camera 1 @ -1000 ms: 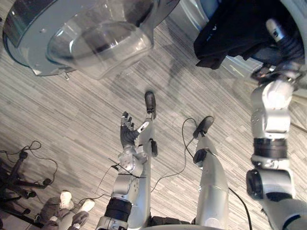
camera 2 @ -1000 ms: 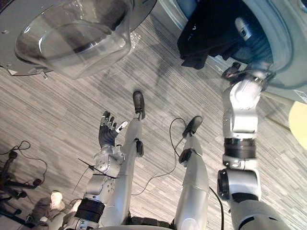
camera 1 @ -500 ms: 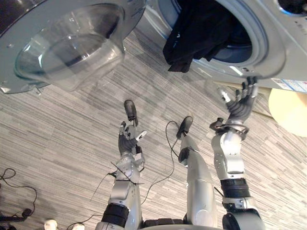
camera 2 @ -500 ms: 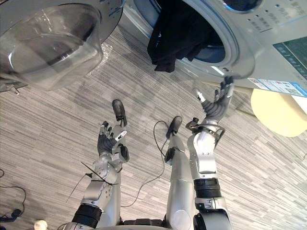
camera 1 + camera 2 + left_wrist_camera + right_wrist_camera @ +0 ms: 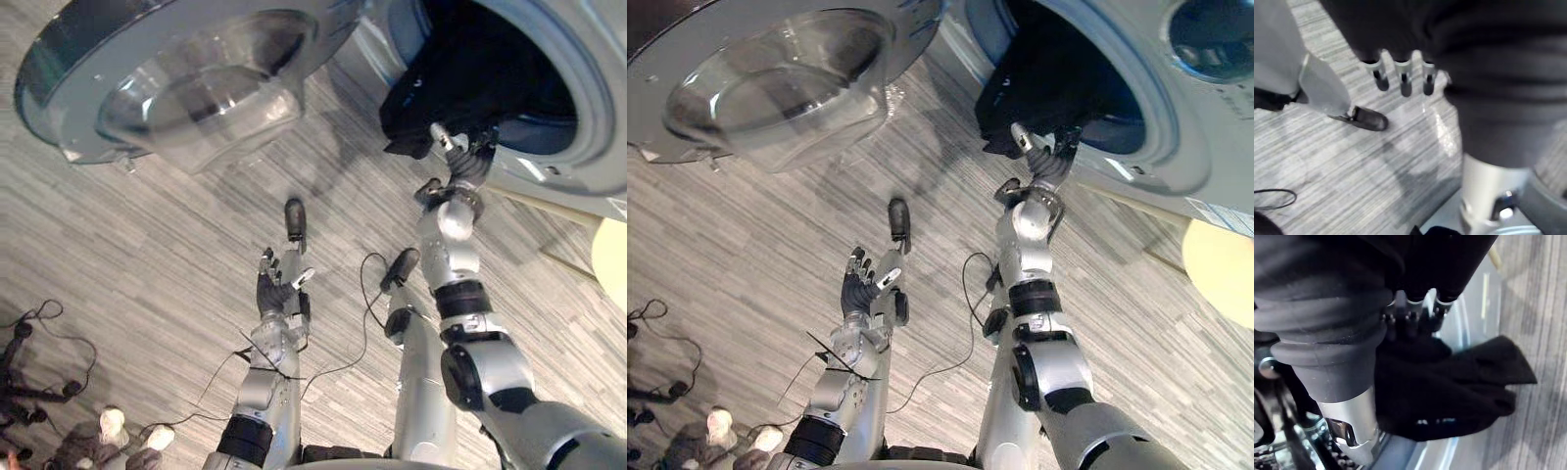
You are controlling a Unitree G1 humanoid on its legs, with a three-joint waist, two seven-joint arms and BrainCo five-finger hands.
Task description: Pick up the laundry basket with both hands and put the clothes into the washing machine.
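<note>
Fingers (image 5: 1411, 313) of the right hand (image 5: 462, 164) stood fairly straight and apart from the thumb, with their dark tips pressed against the lower fold of the black clothes (image 5: 441, 93). That hand was raised at the mouth of the washing machine (image 5: 1205, 181), just under the lower rim of the drum opening. The clothes lay bunched in the opening, with one dark flap hanging out over the rim above the hand. In the right wrist view the cloth sagged in a thick fold just past the fingertips, touching them.

Lower down, the left hand (image 5: 274, 289) hung over the floor (image 5: 127, 245), well apart from the machine; its fingers (image 5: 1403, 78) were straight and loosely spread, holding nothing.

The washer door (image 5: 196, 93) stood swung wide open to the left of the drum, its glass bowl bulging outward. A pale yellow rounded object (image 5: 1220, 274) sat on the floor beside the machine on the right. A person's shoes (image 5: 111, 423) showed on the striped grey floor at the lower left.
</note>
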